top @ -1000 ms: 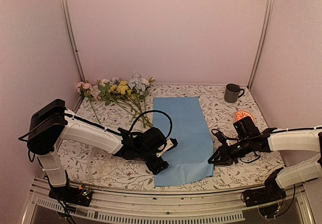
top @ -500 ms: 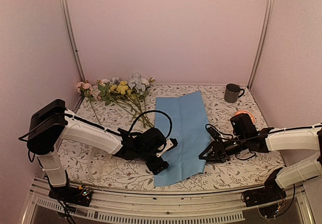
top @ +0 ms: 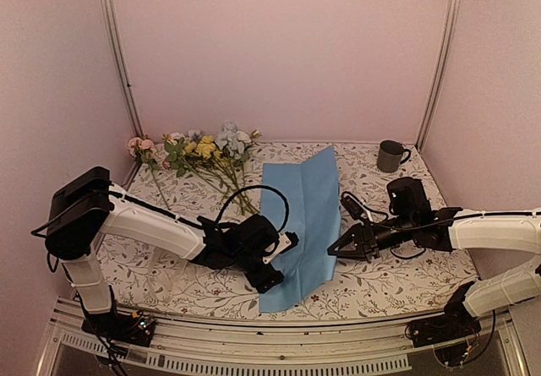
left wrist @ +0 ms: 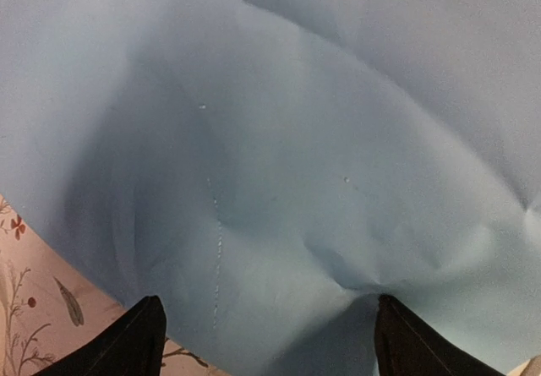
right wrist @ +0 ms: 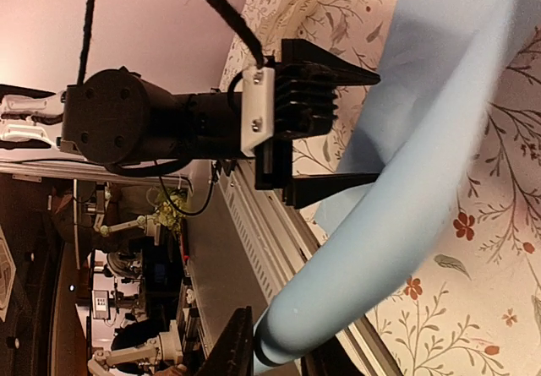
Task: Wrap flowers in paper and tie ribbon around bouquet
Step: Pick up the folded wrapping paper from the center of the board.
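Now | left arm (top: 161, 224) low, jaws wide over paper (top: 306, 211) | right arm (top: 490, 232) extended, jaws pinching paper edge

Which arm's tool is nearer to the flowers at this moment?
Left. The left tool sits open over the paper at its left side, close to the flowers and their stem ends; the right tool pinches the sheet's right edge, farther away.

We look at a table (top: 380, 285), its top white with printed leafy sprigs, boxed in by plain pale pink walls. Behind the table rises the back wall (top: 279, 55); the left wall (top: 51, 80) and the right wall (top: 499, 80) flank it. At the table's far corners stand the left post (top: 118, 55) and the right post (top: 441, 55), both metal. A ridged metal rail (top: 279, 344) lines the table's near edge. The light is soft and pinkish.
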You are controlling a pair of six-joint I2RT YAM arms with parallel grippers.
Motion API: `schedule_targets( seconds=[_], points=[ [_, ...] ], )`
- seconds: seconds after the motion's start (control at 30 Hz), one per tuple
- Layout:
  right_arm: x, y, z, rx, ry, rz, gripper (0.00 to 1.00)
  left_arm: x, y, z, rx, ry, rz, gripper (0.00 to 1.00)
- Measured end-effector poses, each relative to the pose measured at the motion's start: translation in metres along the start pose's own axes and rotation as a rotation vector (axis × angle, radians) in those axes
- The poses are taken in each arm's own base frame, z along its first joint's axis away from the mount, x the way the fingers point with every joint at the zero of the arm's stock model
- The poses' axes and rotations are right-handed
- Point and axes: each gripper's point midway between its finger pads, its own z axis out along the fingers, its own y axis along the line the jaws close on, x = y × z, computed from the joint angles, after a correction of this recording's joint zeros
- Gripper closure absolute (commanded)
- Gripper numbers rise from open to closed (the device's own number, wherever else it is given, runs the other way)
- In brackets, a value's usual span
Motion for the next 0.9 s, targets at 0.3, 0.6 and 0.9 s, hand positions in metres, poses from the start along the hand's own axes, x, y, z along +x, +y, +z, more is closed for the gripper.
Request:
schedule_targets(
  seconds=[0.3, 0.6, 0.9],
  points=[
    [-0.01, 0.05, 0.011, -0.091, 0.022, -0.116, 1.0, -0.001, 0.001, 0.001, 0.005, -0.019, -0.01, 0.14],
    [-0.056, 0.051, 0.033, 0.051, -0.034, -0.138, 1.0, -0.024, 0.0, -0.061, 0.097, -0.252, -0.04, 0.08],
    [-0.055, 0.046, 0.035, 0.106, -0.051, -0.092, 1.0, -0.099, -0.014, -0.173, 0.084, -0.686, 0.095, 0.08]
  ],
)
